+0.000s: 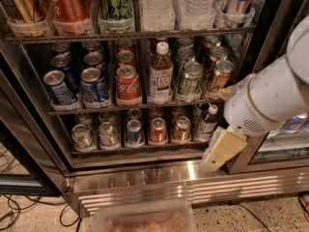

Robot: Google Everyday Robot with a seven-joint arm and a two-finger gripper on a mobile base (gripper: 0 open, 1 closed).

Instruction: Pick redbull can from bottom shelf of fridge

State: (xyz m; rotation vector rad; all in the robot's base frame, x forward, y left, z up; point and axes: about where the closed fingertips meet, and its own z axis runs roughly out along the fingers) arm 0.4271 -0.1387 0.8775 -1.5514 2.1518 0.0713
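Open fridge point(145, 180), view looking down at the lower racks. Redbull can point(133, 131) stands upright in the front row of the bottom shelf point(120, 149), third from left, between a silver can point(108, 133) and a red can point(157, 129). Gripper point(221, 150) hangs low at the shelf's right end, just below a small bottle point(207, 121), well apart from the redbull can. It is fully open and holds nothing.

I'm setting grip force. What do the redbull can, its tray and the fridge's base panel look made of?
The redbull can: thin metal, likely aluminium, with a shiny silver top. The tray: clear plastic, see-through rim. The base panel: polished steel, mirror-like glare. The gripper, matte beige and probably plastic, hangs low, right of the bottom shelf.
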